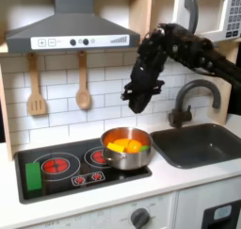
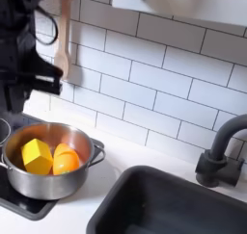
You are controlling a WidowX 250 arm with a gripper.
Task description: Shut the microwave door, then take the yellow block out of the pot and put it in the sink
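The black gripper point(image 1: 135, 105), jaws nearly shut and empty, should be moved further up and to the left, away from the round shiny silver pot point(image 2: 85, 176).

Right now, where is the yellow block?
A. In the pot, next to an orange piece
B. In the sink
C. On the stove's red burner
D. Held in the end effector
A. In the second exterior view the yellow block lies inside the pot beside the orange piece, while the end effector hangs above, holding nothing that can be seen.
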